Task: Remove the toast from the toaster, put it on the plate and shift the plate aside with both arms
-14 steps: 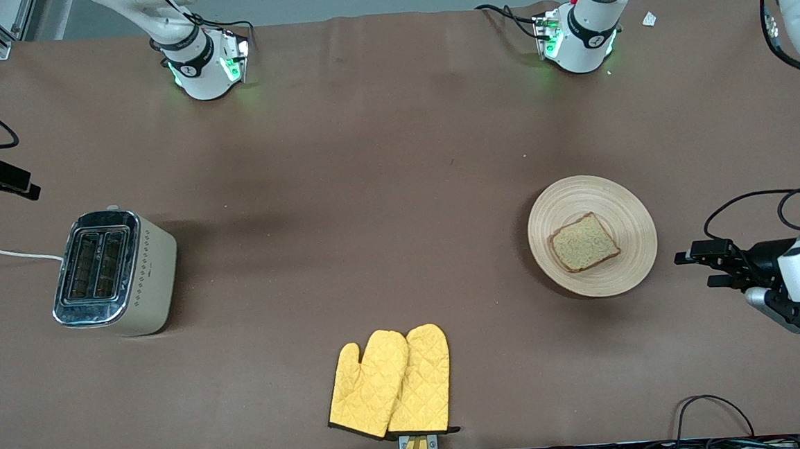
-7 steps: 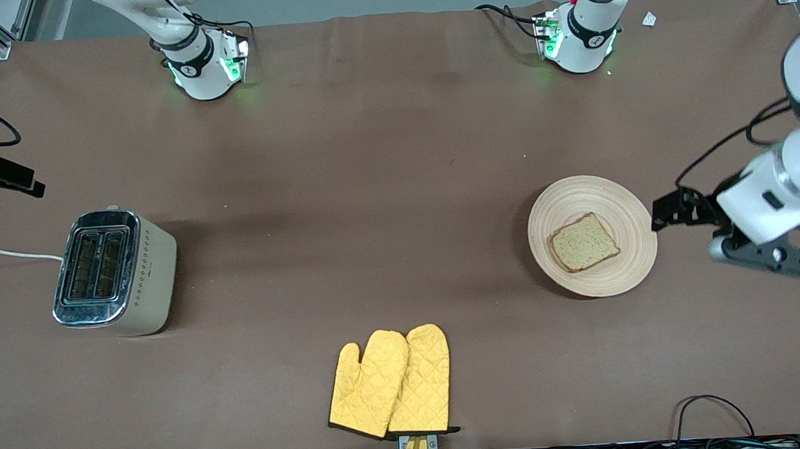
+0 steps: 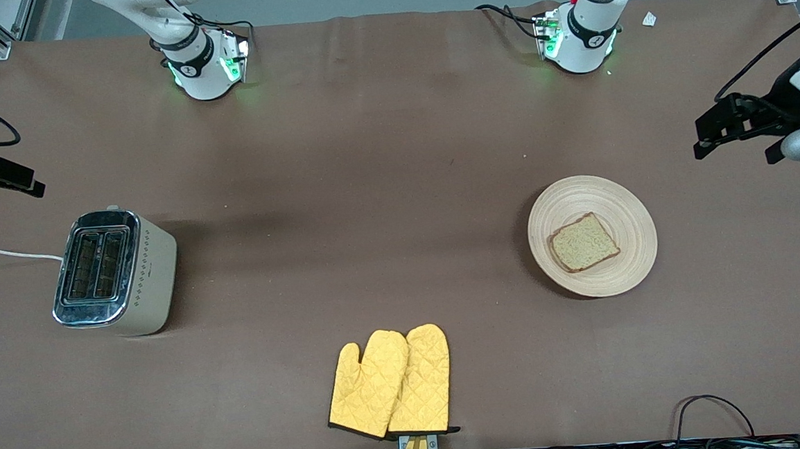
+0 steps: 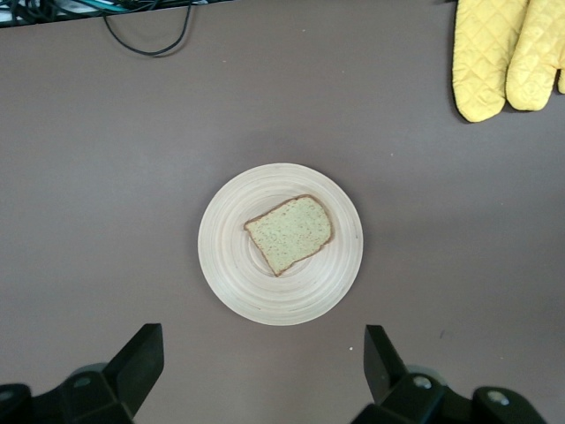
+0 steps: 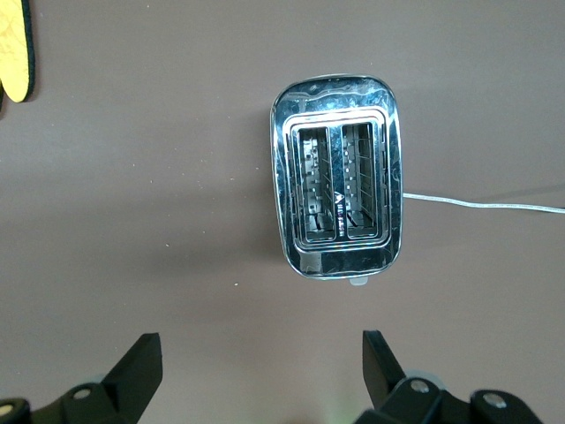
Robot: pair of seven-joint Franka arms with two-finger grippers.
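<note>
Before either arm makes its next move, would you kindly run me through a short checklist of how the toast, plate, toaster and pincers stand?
1. Squarish brown-crusted toast lies flat on the round light-wood plate: ok.
2. Both slots of the chrome-topped beige toaster are empty: ok.
3. Left pincer open, holding nothing, over the table near the plate: ok.
4. Right pincer open, holding nothing, near the toaster: ok.
5. Yellow quilted oven mitts lie apart from the plate: ok.
6. Plate already moved aside far enough: cannot tell.
</note>
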